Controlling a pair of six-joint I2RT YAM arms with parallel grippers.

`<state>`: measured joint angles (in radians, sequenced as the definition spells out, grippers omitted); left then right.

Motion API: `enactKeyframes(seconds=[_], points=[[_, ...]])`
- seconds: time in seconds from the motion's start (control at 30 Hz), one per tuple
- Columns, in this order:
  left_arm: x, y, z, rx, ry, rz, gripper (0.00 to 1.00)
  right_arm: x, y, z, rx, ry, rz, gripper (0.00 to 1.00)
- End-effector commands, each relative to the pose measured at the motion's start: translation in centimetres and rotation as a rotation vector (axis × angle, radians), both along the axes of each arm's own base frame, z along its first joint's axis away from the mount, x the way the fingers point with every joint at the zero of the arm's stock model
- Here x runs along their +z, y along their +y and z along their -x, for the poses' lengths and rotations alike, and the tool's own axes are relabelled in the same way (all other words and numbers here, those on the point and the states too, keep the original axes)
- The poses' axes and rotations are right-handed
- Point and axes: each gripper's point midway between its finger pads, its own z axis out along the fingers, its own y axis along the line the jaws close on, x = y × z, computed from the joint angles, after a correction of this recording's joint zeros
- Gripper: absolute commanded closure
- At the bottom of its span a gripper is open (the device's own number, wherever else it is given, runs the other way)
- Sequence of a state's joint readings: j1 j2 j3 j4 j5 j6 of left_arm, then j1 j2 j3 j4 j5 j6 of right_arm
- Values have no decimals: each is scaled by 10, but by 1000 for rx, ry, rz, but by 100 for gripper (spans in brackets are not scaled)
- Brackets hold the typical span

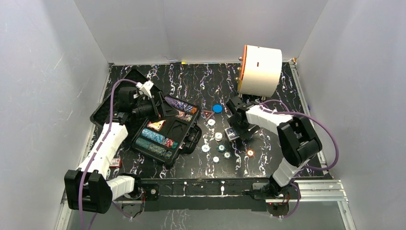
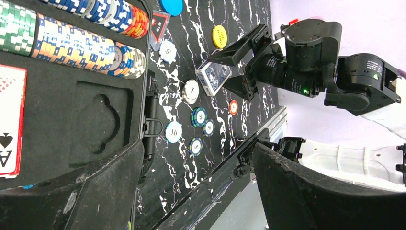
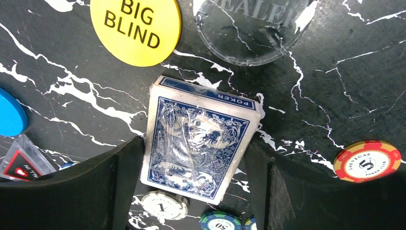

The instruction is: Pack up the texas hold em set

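Working the blue card deck (image 3: 198, 143) now: it lies flat on the marbled table (image 3: 311, 96), just below the yellow BIG BLIND button (image 3: 136, 26) and the clear dealer button (image 3: 253, 28), well apart from the black case (image 2: 57, 115). My right gripper (image 3: 196, 158) straddles it, one finger along each long edge. The wrist view puts both pads right at the wrapper, but I can't tell whether they bite or merely flank it, so I won't call it held. To do this well, I judge I want the squeeze across the deck's width, low on the sides and centred along its length, so the slick cellophane doesn't let it pivot. Watch that white chip (image 3: 166, 205) at the deck's near corner: it looks tucked against or under the edge, and a lift could drag it along, so straight up first. Then it's across to the empty moulded pocket (image 2: 98, 122) in the foam, beside the red deck (image 2: 10, 120), and I'd match the deck's long axis to that recess before lowering. Over on the other side, my left gripper (image 2: 197, 146) hangs above the case's tray with its jaws spread wide and nothing between them, touching nothing I can see.
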<state>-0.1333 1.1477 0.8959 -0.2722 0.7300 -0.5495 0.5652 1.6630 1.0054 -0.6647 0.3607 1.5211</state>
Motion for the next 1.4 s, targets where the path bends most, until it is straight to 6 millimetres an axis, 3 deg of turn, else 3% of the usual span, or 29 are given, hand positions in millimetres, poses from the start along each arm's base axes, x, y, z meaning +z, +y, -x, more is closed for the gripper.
enactKeyframes(seconds=[0.0, 0.13, 0.2, 0.23, 0.3, 0.43, 0.6, 0.73, 0.87, 1.1, 1.3, 1.37], points=[[3, 2, 12, 1, 4, -15, 18, -14, -13, 7, 58, 71, 102, 16], [3, 5, 16, 13, 2, -31, 18, -24, -15, 13, 76, 137, 134, 17], [2, 6, 19, 15, 6, -33, 18, -23, -15, 14, 79, 144, 136, 27], [3, 7, 21, 16, 7, -34, 18, -21, -14, 13, 85, 135, 130, 38], [2, 7, 26, 19, 11, -31, 18, -14, -12, 11, 81, 107, 114, 43], [3, 9, 35, 31, 4, -24, 16, 25, 2, -3, 105, -14, 41, 44], [-1, 11, 42, 68, 16, -16, 11, 77, 54, -16, 307, -140, -134, 53], [-12, 2, 52, 54, 117, 58, 10, 103, 100, -8, 449, -176, -215, 52], [-11, 5, 53, 52, 91, 34, 9, 124, 151, 2, 573, -224, -279, 52], [-18, 7, 52, 88, 108, 32, 10, 147, 223, 14, 722, -248, -423, 52], [-15, 1, 47, 110, 87, 120, 14, 155, 248, 19, 682, -247, -593, 51], [-13, -2, 42, 124, 70, 146, 17, 148, 255, 19, 675, -224, -610, 51]])
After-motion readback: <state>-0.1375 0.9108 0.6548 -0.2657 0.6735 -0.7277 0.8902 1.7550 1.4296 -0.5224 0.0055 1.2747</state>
